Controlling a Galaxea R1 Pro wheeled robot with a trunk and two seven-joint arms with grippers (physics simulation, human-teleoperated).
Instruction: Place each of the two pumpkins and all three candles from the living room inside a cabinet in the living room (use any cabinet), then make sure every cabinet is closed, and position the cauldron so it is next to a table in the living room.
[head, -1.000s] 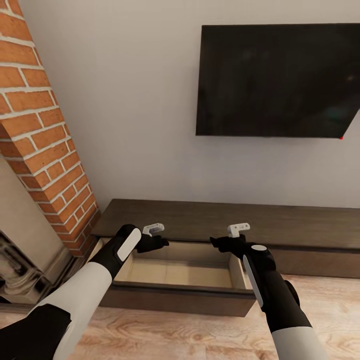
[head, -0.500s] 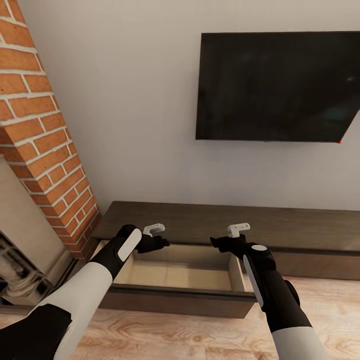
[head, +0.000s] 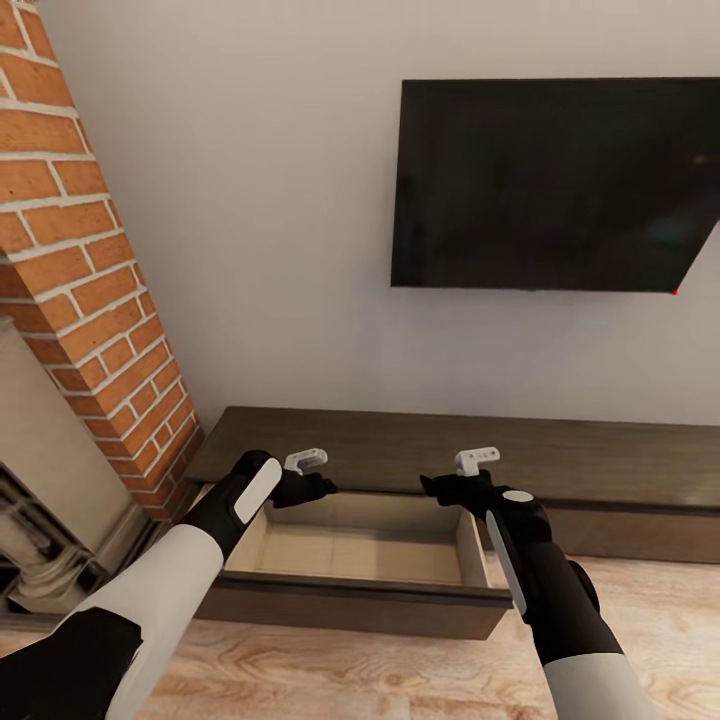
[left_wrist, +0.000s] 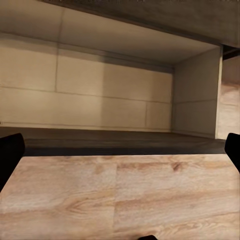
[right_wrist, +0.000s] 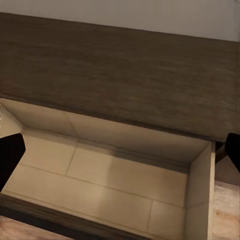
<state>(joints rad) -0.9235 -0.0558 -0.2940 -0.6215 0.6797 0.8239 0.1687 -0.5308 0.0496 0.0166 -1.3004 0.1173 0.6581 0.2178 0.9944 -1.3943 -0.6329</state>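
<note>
Your view has tilted up slightly; both arms unmoved. Left claw (head: 322, 478) and right claw (head: 448, 480) hang spread and empty over the cabinet (head: 600, 465)'s open, empty drawer (head: 350, 553). Nothing stored.

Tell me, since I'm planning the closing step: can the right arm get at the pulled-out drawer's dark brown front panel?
Probably yes. The right end effector hovers over the open drawer, and nothing lies between it and the dark brown front panel below.

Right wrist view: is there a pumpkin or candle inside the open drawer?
No, the open drawer of the cabinet shows only its bare beige floor and walls.
</note>
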